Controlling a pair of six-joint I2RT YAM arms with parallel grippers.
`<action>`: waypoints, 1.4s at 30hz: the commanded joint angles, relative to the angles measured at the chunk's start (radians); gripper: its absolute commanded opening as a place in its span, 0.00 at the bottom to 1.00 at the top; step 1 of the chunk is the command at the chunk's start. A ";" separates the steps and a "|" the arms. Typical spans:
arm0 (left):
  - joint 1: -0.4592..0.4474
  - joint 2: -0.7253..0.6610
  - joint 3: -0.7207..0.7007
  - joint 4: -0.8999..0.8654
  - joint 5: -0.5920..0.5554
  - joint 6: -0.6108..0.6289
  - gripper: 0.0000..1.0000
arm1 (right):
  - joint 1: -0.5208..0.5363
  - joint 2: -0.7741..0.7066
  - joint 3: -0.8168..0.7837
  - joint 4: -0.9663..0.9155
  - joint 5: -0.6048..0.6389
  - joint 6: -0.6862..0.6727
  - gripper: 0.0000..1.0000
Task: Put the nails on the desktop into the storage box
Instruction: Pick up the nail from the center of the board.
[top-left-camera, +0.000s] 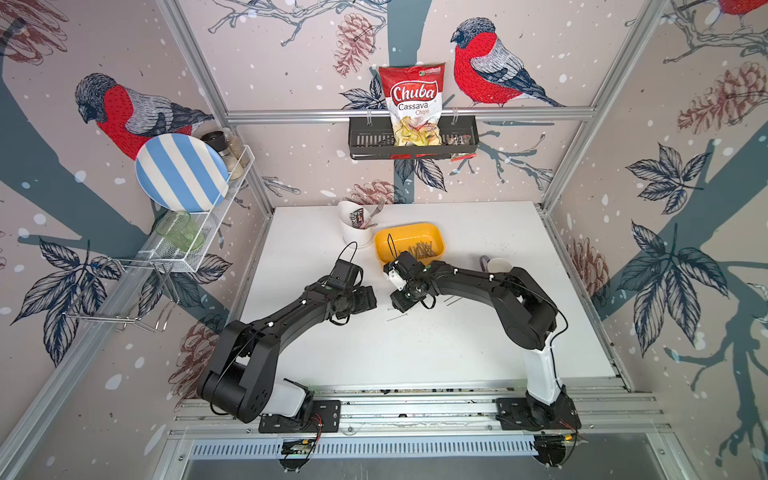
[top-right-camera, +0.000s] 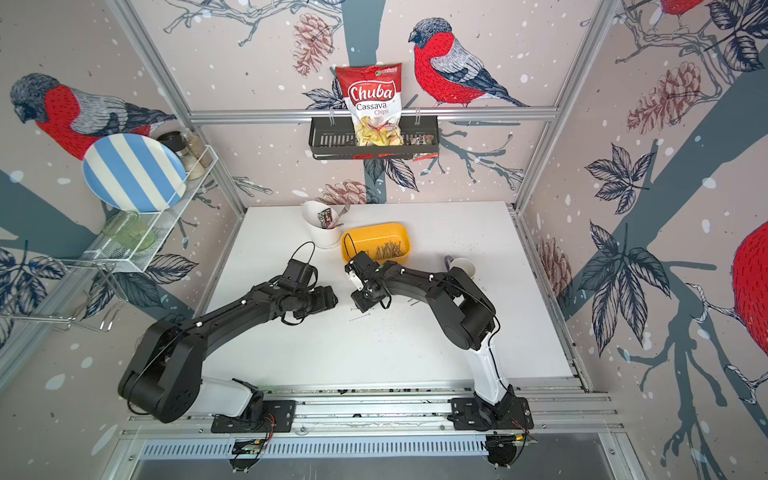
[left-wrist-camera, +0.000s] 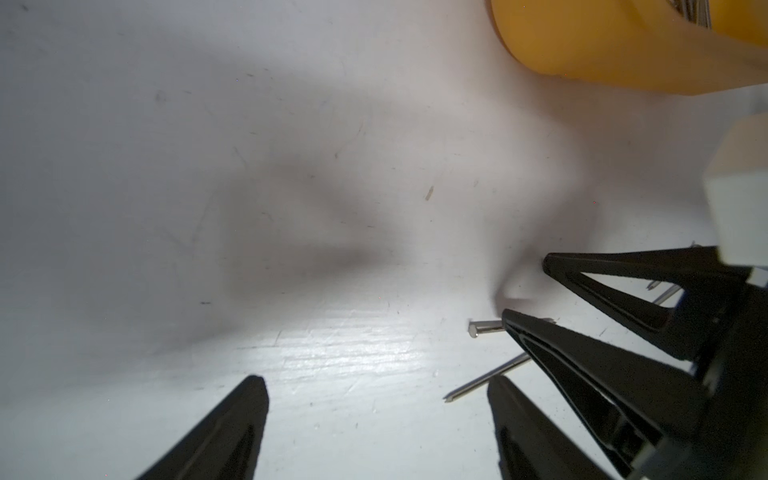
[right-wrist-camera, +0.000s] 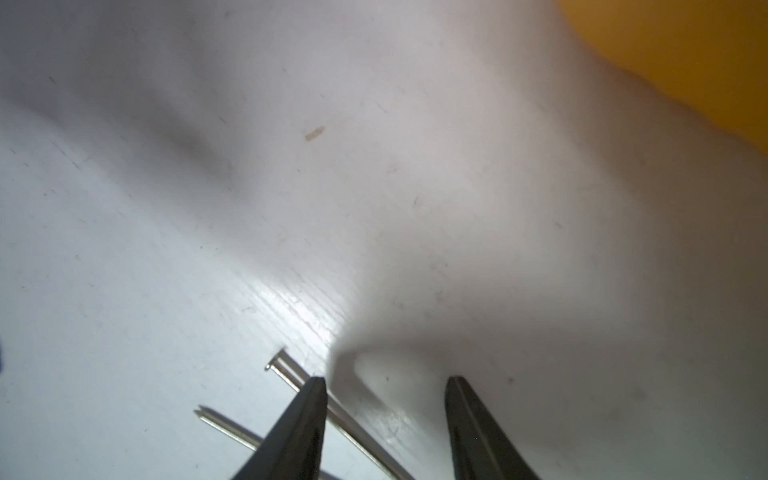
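Right wrist view: white surface (right-wrist-camera: 166, 249), the yellow box (right-wrist-camera: 685, 54) beyond the right fingers (right-wrist-camera: 299, 428), which are spread partway and hold nothing. One nail (right-wrist-camera: 289, 374) lies flat under the tip of one of them, its shaft slanting into the gap; a second nail (right-wrist-camera: 226, 430) lies just outside. Nearby the left fingers (left-wrist-camera: 224, 432) hover, spread wide, empty. The right arm (top-left-camera: 469, 278) looks nearer. Most nails (top-left-camera: 422, 250) lie in the box.

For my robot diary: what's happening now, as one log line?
left end effector: open, empty | right end effector: open, over loose nails | storage box: pile of nails inside | desktop: task unfinished
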 joint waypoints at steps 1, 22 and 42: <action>0.003 -0.013 -0.007 -0.007 -0.005 -0.017 0.85 | 0.002 0.010 -0.014 -0.078 0.005 -0.015 0.51; -0.004 -0.019 -0.022 0.026 0.013 -0.042 0.85 | 0.026 -0.162 -0.153 -0.032 -0.118 -0.059 0.52; -0.004 0.005 -0.006 0.001 0.006 -0.002 0.86 | 0.039 -0.045 -0.018 -0.080 -0.041 -0.071 0.51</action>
